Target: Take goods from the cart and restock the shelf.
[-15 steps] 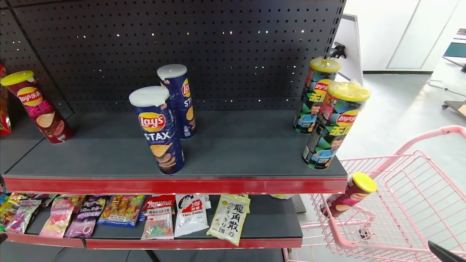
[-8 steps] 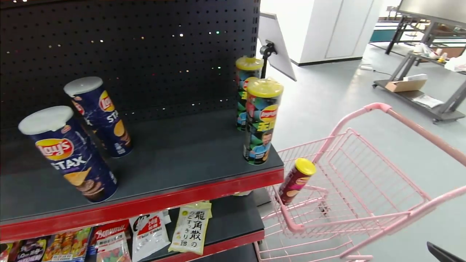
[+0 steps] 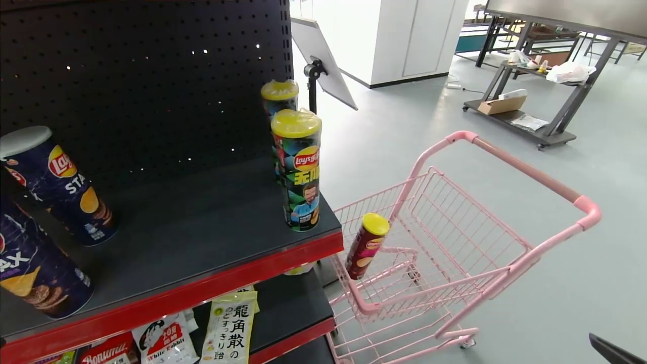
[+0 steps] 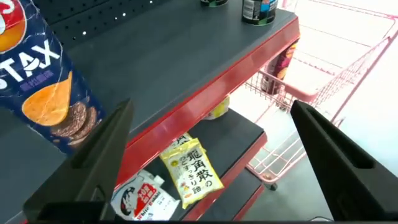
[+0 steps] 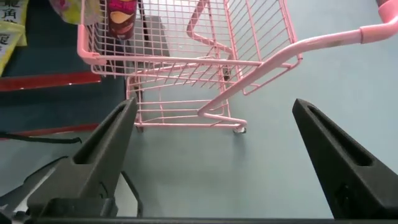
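A pink cart stands on the floor just right of the shelf end. One maroon chip can with a yellow lid leans in its near-left corner. On the dark top shelf stand two blue cans at the left and two green-and-black cans at the right end. My left gripper is open in front of the shelf's red front edge, with nothing between its fingers. My right gripper is open over bare floor near the cart, short of the maroon can.
Snack bags lie on the lower shelf. A tilted sign board on a stand rises behind the shelf end. A rolling metal rack stands far right. Open grey floor lies right of and in front of the cart.
The head camera has swung to the right, so the shelf slid left and the whole cart came into view. The cans and the cart themselves have not moved.
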Tool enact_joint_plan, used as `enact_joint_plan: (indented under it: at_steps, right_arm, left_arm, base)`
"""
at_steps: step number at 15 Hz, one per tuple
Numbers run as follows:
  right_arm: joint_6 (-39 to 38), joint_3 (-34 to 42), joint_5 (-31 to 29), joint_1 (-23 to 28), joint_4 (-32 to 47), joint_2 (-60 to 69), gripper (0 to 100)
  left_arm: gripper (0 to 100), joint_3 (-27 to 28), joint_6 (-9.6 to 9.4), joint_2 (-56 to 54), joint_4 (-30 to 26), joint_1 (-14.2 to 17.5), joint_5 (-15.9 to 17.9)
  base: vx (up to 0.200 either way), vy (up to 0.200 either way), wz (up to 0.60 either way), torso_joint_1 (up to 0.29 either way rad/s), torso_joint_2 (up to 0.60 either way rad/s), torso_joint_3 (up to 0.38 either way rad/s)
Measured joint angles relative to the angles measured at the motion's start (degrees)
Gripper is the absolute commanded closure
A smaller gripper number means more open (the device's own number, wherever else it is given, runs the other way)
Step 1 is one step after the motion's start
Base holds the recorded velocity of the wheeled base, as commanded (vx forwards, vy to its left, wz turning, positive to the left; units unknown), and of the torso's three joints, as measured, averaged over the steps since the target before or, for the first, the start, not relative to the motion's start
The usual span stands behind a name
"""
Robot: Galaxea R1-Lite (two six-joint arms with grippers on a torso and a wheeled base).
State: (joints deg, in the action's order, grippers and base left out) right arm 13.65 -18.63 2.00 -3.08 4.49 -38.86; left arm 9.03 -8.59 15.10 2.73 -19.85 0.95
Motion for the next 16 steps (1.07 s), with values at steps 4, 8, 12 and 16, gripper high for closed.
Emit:
enact_joint_plan:
  at_steps: [4,8,12,16]
  right_arm:
    - [0.0,-0.1,-0.2,0.0,0.1,-0.5,0]
    - [0.0,0.1,0.0,0.1,0.1,-1.3,0]
    - [0.0,0.2,0.1,0.0,-0.1,-2.3,0]
    - [0.0,0.2,0.1,0.0,0.0,-2.6,0]
  left_arm:
    - [0,-0.1,-0.11,0.0,0.0,0.0,0.0]
    - [0,0.1,-0.18,0.1,0.0,0.1,-0.2]
    - [0,0.4,-0.18,0.2,0.0,0.1,-0.3]
    - [0,0.3,-0.18,0.1,0.0,0.2,-0.4]
  base:
    - [0.000,0.000,0.00,-0.122,0.27,0.156]
    - [0.000,0.000,0.00,-0.150,0.36,0.211]
    - [0.000,0.000,0.00,-0.159,0.41,0.250]
    - [0.000,0.000,0.00,-0.201,0.54,0.334]
